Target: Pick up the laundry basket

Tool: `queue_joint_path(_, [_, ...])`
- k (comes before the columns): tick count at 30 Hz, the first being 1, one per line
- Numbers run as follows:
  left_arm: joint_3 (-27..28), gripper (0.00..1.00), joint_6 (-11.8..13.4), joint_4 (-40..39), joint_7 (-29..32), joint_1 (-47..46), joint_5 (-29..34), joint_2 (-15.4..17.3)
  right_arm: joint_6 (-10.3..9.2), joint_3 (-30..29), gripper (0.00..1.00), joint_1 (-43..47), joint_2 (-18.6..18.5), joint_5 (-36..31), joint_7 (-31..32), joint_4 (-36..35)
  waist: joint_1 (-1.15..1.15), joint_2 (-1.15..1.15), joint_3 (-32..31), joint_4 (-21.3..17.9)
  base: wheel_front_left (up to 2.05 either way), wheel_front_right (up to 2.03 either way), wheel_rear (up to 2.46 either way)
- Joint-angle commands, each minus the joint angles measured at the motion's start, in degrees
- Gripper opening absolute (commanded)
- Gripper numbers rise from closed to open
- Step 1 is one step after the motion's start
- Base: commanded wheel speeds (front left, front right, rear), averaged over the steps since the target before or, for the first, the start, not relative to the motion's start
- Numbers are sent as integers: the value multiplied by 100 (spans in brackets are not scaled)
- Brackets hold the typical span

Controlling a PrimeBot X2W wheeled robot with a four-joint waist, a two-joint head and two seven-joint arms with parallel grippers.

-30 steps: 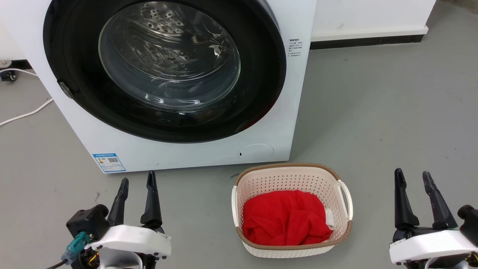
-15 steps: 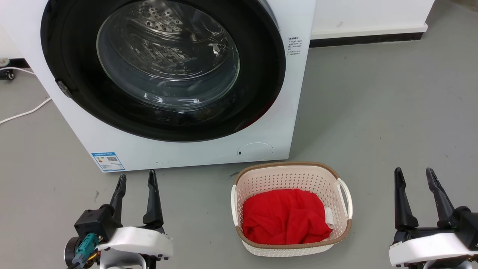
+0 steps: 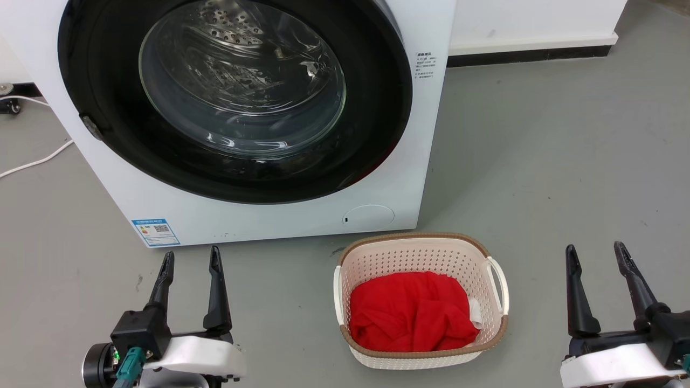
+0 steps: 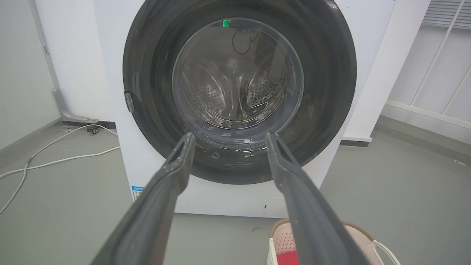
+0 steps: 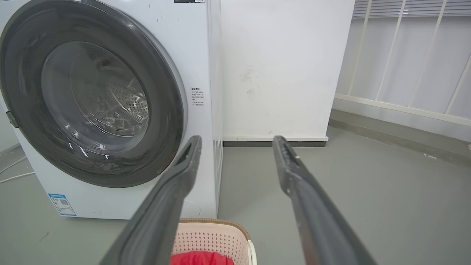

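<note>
Here, laundry basket [image 3: 420,257] on floor [image 3: 539,161]; left fingers [image 3: 217,293], right fingers [image 3: 577,299] spread.

Grey floor [image 3: 550,161] in front of me: washing machine [image 3: 242,226] stands on it, laundry basket [image 3: 420,260] near its front right corner, white cable [image 3: 32,164] far left.

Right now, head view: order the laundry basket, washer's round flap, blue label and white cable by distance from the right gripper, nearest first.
From the right gripper:
1. laundry basket, on the floor to its left.
2. round flap, low on the washer front, right side.
3. blue label, washer's lower left corner.
4. white cable, floor, far left.
</note>
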Motion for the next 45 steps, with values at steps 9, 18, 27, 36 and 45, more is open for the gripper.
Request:
queue_joint_path(9, [37, 100, 22, -122, -137, 95, 558, -29, -2, -46, 100, 123, -24, -486, -150, -81, -1, 0, 17, 5, 0, 0, 0])
queue_joint_path(18, [36, 100, 68, -172, -224, 177, 940, -54, -2, -53, 100, 183, -25, -823, -238, -70, -1, 0, 18, -1, 0, 0, 0])
queue_joint_path(27, [75, 100, 47, -177, -261, 184, 995, -82, -2, -77, 100, 186, -24, -845, -264, -52, -1, 0, 44, 10, 0, 0, 0])
queue_joint_path(36, [103, 100, 22, -161, -261, 172, 994, -99, -3, -54, 100, 166, -23, -810, -263, 2, -1, 0, 42, 13, 0, 0, 0])
queue_joint_path(45, [-4, 100, -148, -198, -254, -199, 939, -109, -3, -212, 100, -121, -22, -741, -262, 210, -1, 0, 284, -68, 0, 0, 0])
